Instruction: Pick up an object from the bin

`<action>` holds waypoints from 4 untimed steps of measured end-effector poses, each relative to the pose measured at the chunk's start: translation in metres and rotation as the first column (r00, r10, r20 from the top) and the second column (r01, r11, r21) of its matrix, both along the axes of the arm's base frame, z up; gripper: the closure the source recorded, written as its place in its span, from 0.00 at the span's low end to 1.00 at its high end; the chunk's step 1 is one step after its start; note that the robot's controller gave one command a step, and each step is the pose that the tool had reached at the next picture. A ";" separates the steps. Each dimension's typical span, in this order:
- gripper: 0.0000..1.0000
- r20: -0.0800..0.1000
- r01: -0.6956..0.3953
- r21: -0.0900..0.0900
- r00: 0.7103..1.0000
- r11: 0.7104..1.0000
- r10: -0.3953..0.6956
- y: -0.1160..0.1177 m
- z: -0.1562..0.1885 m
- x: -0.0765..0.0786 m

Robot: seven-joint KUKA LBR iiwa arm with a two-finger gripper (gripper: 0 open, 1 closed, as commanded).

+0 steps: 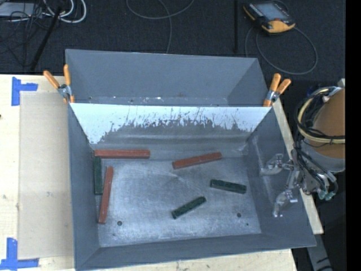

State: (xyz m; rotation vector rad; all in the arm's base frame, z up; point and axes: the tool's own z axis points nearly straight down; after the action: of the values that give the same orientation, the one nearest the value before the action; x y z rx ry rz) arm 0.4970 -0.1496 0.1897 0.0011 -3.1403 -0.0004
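Hanging at the right of the frame, over the sloping right wall of the bin: gripper, two metal fingers set apart, one nearer the top of the frame and one below it, nothing between them. It is over no bar. Arm behind it at the right edge, with looped cables.

Container: grey metal bin, sloping walls, flat scuffed floor, six loose bars lying flat on the floor.

Item 1: dark green bar, right of centre on the floor, lying nearly level; nearest thing to the gripper, apart from it.

Item 2: second dark green bar, lower centre, tilted with its right end higher; near item 1, not touching it.

Item 3: red-brown bar, centre, toward the back of the floor, right end slightly higher; apart from items 1 and 2.

Item 4: long red-brown bar, upper left of the floor, lying level along the foot of the back wall.

Item 5: third dark green bar, far left, standing up-and-down in the frame, its upper end just under the left end of item 4.

Item 6: leaning red-brown bar, far left, just beside item 5 on its right, reaching farther toward the bottom of the frame; whether the two touch cannot be told.
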 end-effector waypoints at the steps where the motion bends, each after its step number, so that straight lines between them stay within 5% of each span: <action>1: 0.00 0.001 -0.003 0.000 1.000 1.000 0.003 0.000 -0.001 0.001; 2: 0.00 -0.010 -0.007 0.003 1.000 1.000 0.007 0.032 -0.024 -0.009; 3: 0.00 0.012 0.041 0.000 0.999 0.999 -0.041 0.028 -0.041 0.023; 4: 1.00 0.009 -0.085 -0.002 0.996 0.996 0.085 0.040 -0.112 0.035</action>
State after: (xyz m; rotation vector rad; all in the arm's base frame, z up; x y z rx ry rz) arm 0.5317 -0.1094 0.0779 0.1353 -3.1468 0.0025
